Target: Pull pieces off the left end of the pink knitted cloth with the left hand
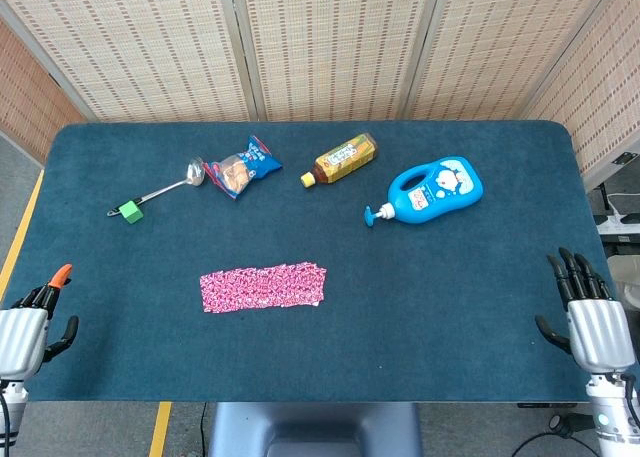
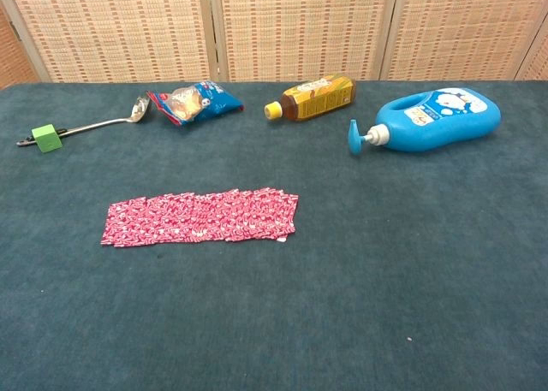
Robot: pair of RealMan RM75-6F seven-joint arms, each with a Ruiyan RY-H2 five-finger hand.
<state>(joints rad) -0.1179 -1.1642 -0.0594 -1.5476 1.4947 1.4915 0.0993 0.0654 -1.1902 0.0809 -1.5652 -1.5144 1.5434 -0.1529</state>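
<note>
Well apart — left hand (image 1: 25,329) open-fingered; pink knitted cloth (image 1: 263,286) flat, untouched.

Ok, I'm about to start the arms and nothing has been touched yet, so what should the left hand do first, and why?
Probably reach the left hand forward and inward toward the left end of the pink cloth. The hand sits at the table's near-left edge, holding nothing, well apart from the cloth, which lies flat and untouched.

Pink-and-white patterned cloth (image 1: 263,286); blue bottle (image 1: 435,190); green, perhaps cube-shaped, block (image 1: 131,212).
</note>
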